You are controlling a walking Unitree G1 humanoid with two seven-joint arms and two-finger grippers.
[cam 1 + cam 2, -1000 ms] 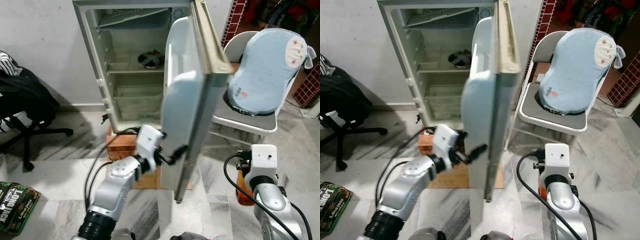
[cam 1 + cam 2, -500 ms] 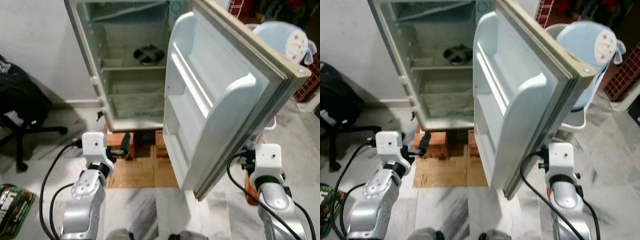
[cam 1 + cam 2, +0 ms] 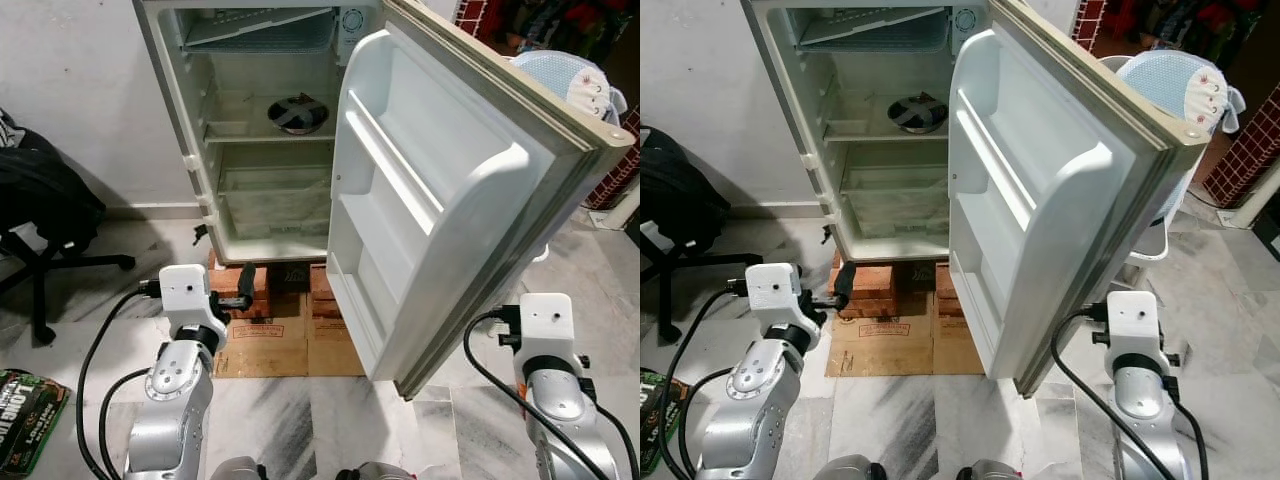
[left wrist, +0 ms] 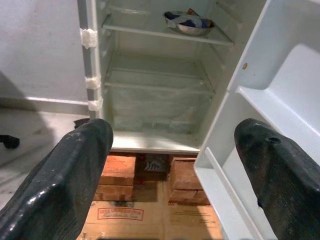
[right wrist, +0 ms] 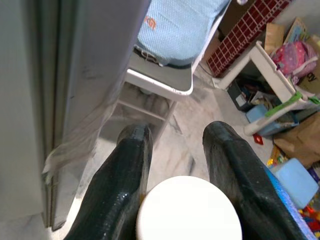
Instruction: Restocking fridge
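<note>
The small white fridge (image 3: 270, 130) stands open on bricks, its door (image 3: 440, 190) swung wide to the right. Its shelves are bare except for a metal bowl (image 3: 297, 114) on the middle shelf. My left gripper (image 3: 240, 290) is open and holds nothing, low in front of the fridge's bottom edge; in its wrist view the left gripper (image 4: 172, 132) faces the lower compartment with its fingers spread. My right gripper (image 5: 177, 132) is shut on a white-capped bottle (image 5: 189, 210), low on the outer side of the door. The right wrist (image 3: 545, 320) shows past the door's lower corner.
Red bricks (image 3: 232, 302) and flat cardboard (image 3: 290, 345) lie under and before the fridge. A white chair with a light blue cushion (image 3: 570, 80) stands behind the door. A black office chair (image 3: 40, 220) is at left, and a green packet (image 3: 25, 410) lies on the marble floor.
The fridge door has swung from nearly edge-on to wide open. My left gripper has left the door's edge and drawn back low to the left. The camera has shifted.
</note>
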